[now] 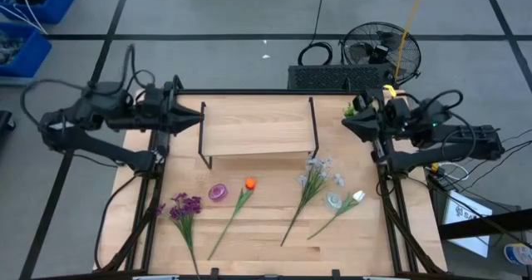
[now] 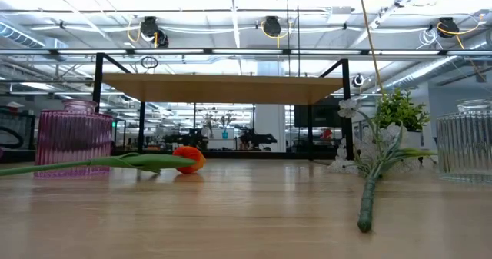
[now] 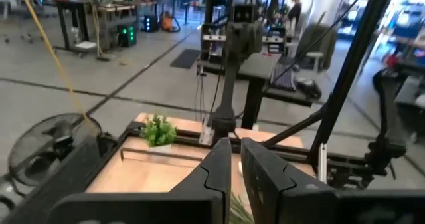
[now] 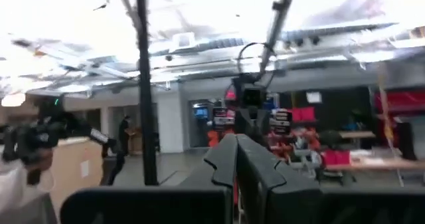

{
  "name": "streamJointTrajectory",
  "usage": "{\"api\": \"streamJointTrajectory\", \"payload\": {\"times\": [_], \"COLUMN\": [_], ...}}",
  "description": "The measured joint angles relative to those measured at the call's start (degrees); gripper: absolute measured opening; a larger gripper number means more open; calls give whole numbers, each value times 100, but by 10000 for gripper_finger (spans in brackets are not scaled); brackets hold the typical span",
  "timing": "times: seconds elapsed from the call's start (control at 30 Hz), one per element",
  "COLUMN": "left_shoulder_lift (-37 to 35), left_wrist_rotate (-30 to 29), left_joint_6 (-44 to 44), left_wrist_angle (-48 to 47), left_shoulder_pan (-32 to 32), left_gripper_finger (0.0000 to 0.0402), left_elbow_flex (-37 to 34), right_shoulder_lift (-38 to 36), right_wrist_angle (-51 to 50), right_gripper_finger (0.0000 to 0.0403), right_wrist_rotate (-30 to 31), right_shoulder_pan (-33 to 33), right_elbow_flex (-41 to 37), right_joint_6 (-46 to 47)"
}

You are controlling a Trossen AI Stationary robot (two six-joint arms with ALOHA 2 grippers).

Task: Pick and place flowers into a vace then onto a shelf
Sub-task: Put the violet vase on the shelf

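Flowers [image 1: 249, 201] flat on table [image 1: 249, 247], shelf [image 1: 258, 129] behind.

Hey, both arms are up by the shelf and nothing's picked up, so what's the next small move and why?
Probably lower the left gripper toward the orange tulip. All the flowers lie flat on the table, the pink vase beside it looks empty, and both grippers are moving at the shelf's ends, the right gripper holding nothing too.

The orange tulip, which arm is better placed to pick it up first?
Probably left. The orange tulip lies on the left half of the table, nearer the left pincer; the right pincer is across the shelf.
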Motion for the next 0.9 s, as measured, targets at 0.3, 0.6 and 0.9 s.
{"api": "streamJointTrajectory", "payload": {"times": [0.3,0.6,0.9], "left_shoulder_lift": [1105,1971,3146], "left_wrist_rotate": [-1882,-2345,-1026], "left_joint_6": [-246,-3744,-6200], "left_wrist_angle": [-1491,-2827,-3531], "left_shoulder_pan": [-1298,-3148,-3803], "left_gripper_finger": [32,19,32], "left_elbow_flex": [1512,1095,1044], "right_shoulder_lift": [1414,1457,1420], "right_wrist_angle": [-1903,-5590,-4981], "right_gripper_finger": [4,4,7], "right_wrist_rotate": [-1643,-633,-569], "right_shoulder_pan": [2,382,592], "right_elbow_flex": [2070,2276,1739], "right_joint_6": [-297,-370,-708]}}
